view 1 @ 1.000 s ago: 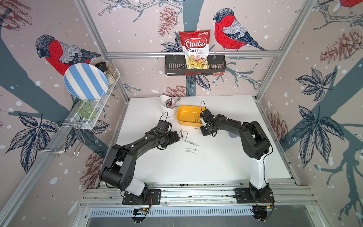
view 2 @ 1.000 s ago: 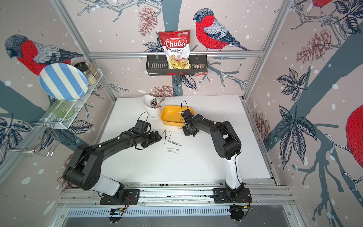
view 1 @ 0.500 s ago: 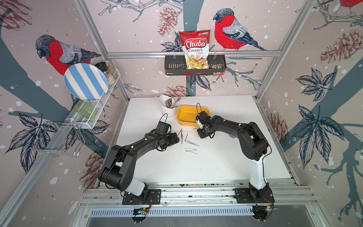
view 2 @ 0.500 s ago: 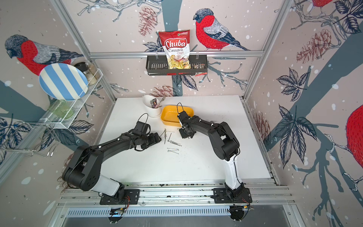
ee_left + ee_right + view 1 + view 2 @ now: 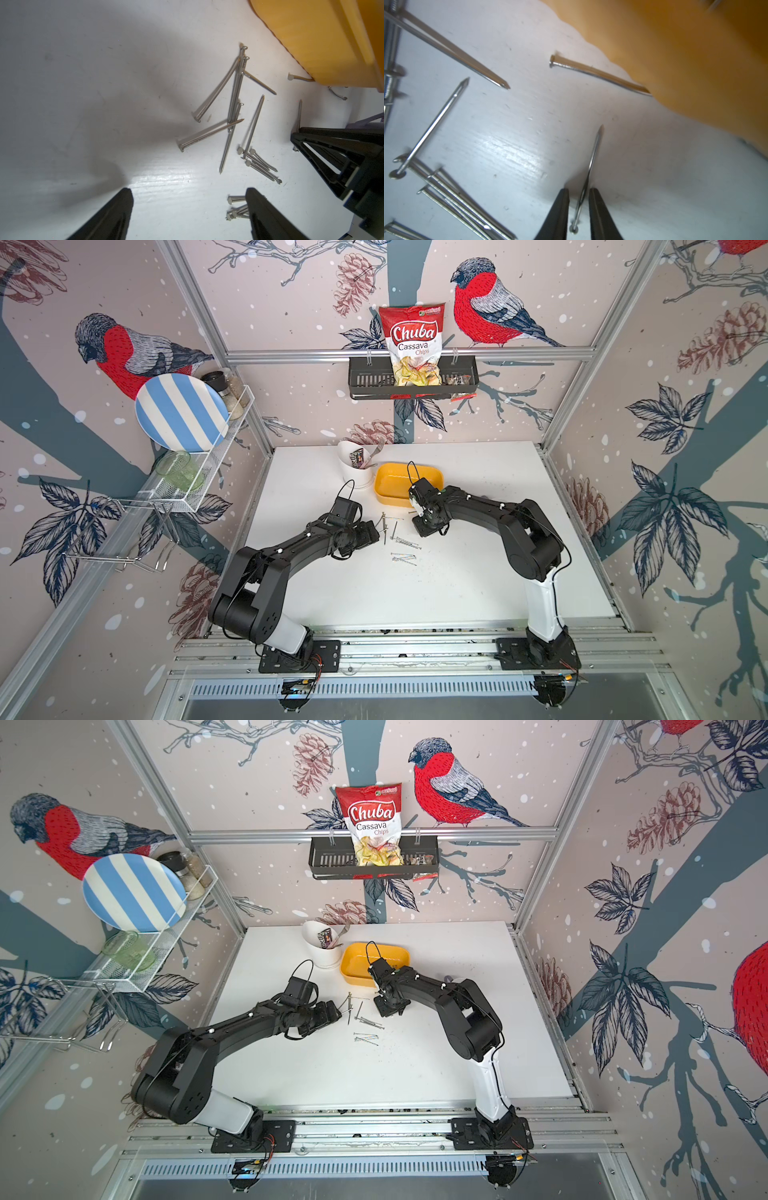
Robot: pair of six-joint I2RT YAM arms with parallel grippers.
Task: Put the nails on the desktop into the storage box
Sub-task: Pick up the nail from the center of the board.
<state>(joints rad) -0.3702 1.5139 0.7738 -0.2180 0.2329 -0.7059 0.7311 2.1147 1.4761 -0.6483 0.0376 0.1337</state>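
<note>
In both top views the storage box (image 5: 388, 497) (image 5: 353, 974), a glossy yellow plastic tub with rounded corners, sits just above frame centre on the matte, scuffed white desktop (image 5: 457, 585). The nails (image 5: 404, 558), thin grey-silver metal pins with small flat heads, lie scattered just below it, some crossing and some in near-parallel bundles. The left gripper (image 5: 188, 190) holds its tapered black fingers spread wide over bare desktop beside the heap. The right gripper (image 5: 579, 190) has its narrow wedge-shaped fingers nearly together, bracketing a single nail (image 5: 591, 162) that lies flat, with a thin gap on each side. A further nail (image 5: 596, 72) lies with its tip at the foot of the box's wall.
</note>
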